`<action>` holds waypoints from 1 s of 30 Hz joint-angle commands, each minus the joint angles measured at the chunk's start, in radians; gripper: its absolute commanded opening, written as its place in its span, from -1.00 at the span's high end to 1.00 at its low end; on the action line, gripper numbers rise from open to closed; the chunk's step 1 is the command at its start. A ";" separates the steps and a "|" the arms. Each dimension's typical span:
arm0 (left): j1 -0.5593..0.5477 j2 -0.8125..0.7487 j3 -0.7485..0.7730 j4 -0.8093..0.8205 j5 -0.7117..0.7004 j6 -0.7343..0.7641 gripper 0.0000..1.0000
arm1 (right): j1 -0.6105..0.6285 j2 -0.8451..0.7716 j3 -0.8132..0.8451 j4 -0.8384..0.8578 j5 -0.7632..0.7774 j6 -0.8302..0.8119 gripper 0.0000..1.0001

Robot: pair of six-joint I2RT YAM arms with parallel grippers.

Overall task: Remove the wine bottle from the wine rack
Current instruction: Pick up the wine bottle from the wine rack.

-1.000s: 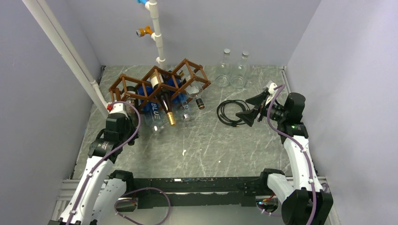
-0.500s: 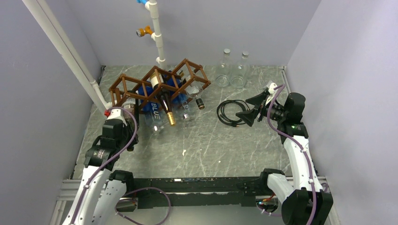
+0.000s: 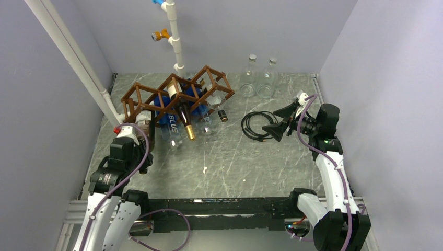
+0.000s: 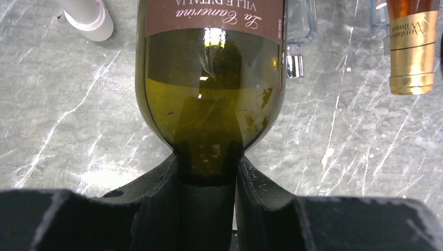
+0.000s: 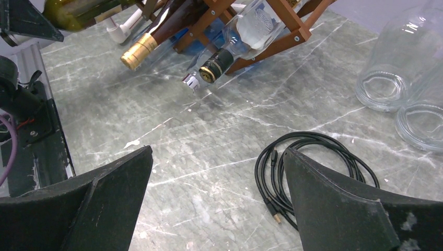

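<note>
A grey marbled table [image 3: 235, 157] sits between pale lilac walls, seen from above. At far left a white pipe [image 3: 78, 60] slants down to the table.

Just right of the pipe's foot, the left gripper [image 4: 207, 168] is closed on the neck of a green bottle [image 4: 209, 89]. Both fingers [image 4: 159, 178] press the glass, with no gap showing. The green bottle lies neck toward the arm at the left end of the rack [image 3: 177, 86]. Its brown label is just clear of the end cell. Whether its base is inside the lattice cannot be told.

The rack runs diagonally toward the back. It holds a blue bottle [image 3: 170, 121], a gold-capped bottle [image 3: 184, 117] and a clear bottle [image 3: 215, 106], necks pointing forward.

Further right a black cable [image 3: 255, 125] lies coiled, with two empty glass jars [image 3: 258, 81] behind it. At far right the right gripper [image 3: 279, 121] hangs over the cable, its fingers spread wide and holding nothing.

The risks lie in the neck-only grip. The heavy body could sag or twist between the fingers and slip free. If the base catches a slat, the pull could drag the rack and roll its neighbours out. A sideways swing could knock the pipe or the gold-capped bottle beside it.
</note>
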 commanded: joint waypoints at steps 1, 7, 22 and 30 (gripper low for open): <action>0.007 -0.043 0.105 0.141 -0.044 -0.012 1.00 | -0.006 -0.014 -0.001 0.049 -0.017 0.000 -0.97; 0.007 -0.064 0.121 0.123 -0.040 -0.003 1.00 | -0.008 -0.016 -0.001 0.051 -0.017 0.002 -0.97; 0.007 -0.108 0.153 0.060 -0.008 -0.016 1.00 | -0.012 -0.016 -0.004 0.055 -0.017 0.005 -0.97; 0.005 -0.116 0.191 0.034 0.033 -0.029 1.00 | -0.015 -0.018 -0.005 0.057 -0.018 0.006 -0.98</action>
